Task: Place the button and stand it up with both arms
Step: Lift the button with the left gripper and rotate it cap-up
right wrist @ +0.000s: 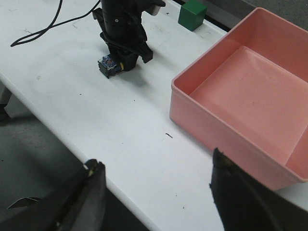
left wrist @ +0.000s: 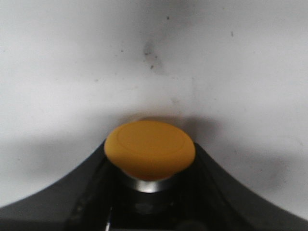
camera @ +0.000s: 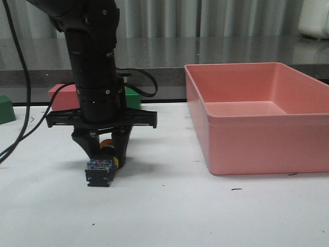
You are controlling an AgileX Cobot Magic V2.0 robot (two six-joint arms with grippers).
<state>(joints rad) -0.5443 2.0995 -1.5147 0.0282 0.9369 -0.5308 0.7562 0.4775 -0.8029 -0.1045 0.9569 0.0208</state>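
Note:
The button (camera: 99,172) is held low over the white table (camera: 169,216), tilted, its black base with blue marks towards the front camera. My left gripper (camera: 105,157) points down and is shut on the button around its collar. In the left wrist view the yellow cap (left wrist: 150,149) sits between the black fingers (left wrist: 67,202). I cannot tell whether the base touches the table. The right wrist view shows the left gripper (right wrist: 122,60) and the button (right wrist: 109,66) from afar. My right gripper (right wrist: 156,180) is open and empty above the table's front edge.
A large pink bin (camera: 257,149) stands on the right of the table and also shows in the right wrist view (right wrist: 216,130). A pink cube (camera: 62,96) and a green cube (camera: 133,98) lie behind the left arm. Another green block (camera: 5,109) sits at the far left. Cables (right wrist: 43,29) trail left.

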